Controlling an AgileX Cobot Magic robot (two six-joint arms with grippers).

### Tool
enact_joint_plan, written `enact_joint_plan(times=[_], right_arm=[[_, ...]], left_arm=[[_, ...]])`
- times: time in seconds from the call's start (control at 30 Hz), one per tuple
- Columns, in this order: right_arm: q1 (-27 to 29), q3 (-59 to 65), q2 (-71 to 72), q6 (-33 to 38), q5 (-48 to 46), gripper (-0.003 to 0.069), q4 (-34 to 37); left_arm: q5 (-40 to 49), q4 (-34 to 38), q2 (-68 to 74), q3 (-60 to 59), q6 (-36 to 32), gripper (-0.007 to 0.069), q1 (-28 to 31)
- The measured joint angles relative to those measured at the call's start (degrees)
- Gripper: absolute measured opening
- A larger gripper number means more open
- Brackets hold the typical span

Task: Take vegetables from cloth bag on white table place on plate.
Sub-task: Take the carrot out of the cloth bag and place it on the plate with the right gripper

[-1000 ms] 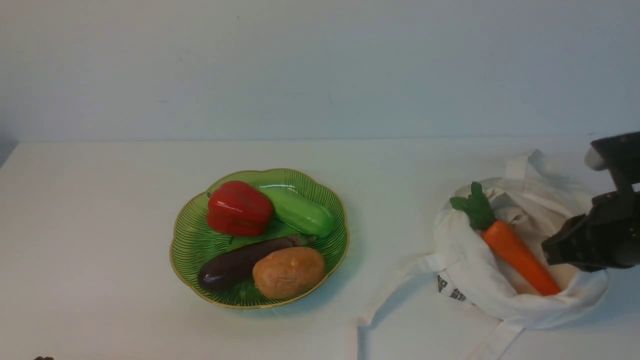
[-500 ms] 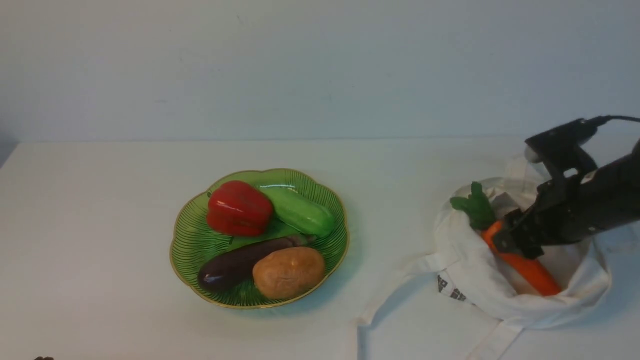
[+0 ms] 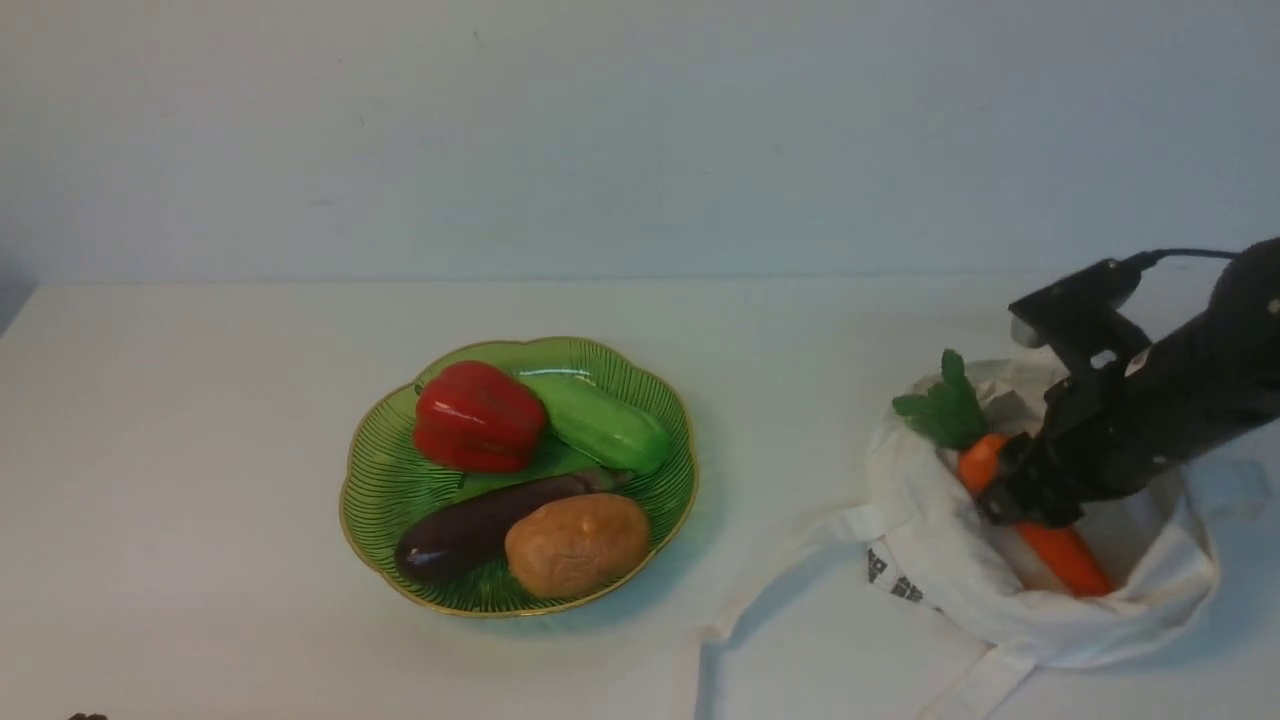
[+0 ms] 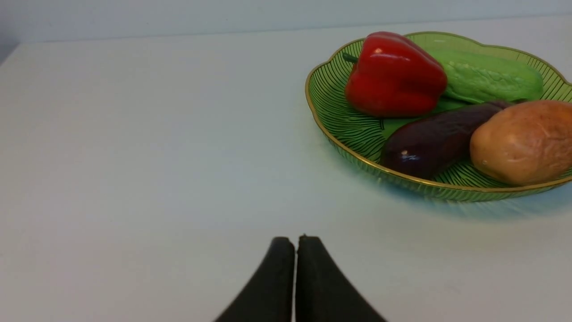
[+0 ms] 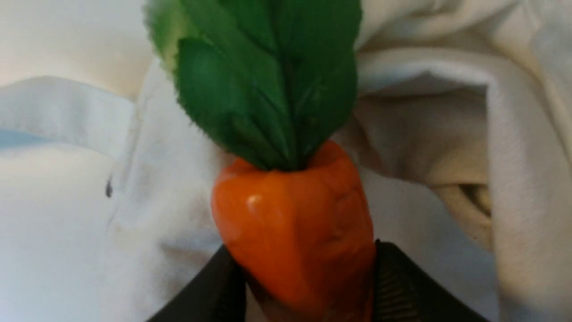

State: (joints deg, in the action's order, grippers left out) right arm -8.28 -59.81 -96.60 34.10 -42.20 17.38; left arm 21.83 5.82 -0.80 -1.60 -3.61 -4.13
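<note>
The toy carrot (image 3: 1065, 560) lies inside the open cloth bag (image 3: 940, 570) at the right of the white table (image 3: 200, 450), with its green leafy top over the bag's far-left rim. My right gripper (image 3: 1005, 500) is down in the bag, its jaws pressed against both sides of the carrot's thick end (image 5: 295, 223), just below the leaves. The green plate (image 3: 370, 490) sits mid-table. My left gripper (image 4: 295, 239) is shut and empty, low over bare table left of the plate (image 4: 339, 129).
The plate holds a red bell pepper (image 3: 478, 417), a green cucumber (image 3: 600, 425), a dark eggplant (image 3: 470, 530) and a brown potato (image 3: 577, 543). The bag's strap handles (image 3: 770, 600) trail over the table toward the front and the plate.
My right gripper came in from the right edge, went down into the bag and closed around the carrot's thick end. The carrot and the bag shifted slightly.
</note>
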Motion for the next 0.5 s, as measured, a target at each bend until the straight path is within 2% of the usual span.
enact_joint_plan(times=[0.27, 0.4, 0.5], right_arm=[[0.0, -6.4, 9.1, -0.1, -7.1, 0.0332, 0.6], [-1.1, -9.7, 11.9, 0.1, -7.4, 0.0332, 6.4], [-4.9, -14.0, 12.0, 0.8, -7.4, 0.0332, 13.1]], left_arm=[[0.0, 0.0, 0.0, 0.0, 0.0, -0.0008, 0.0], [0.0, 0.0, 0.0, 0.0, 0.0, -0.0008, 0.0], [0.0, 0.0, 0.0, 0.0, 0.0, -0.0008, 0.0]])
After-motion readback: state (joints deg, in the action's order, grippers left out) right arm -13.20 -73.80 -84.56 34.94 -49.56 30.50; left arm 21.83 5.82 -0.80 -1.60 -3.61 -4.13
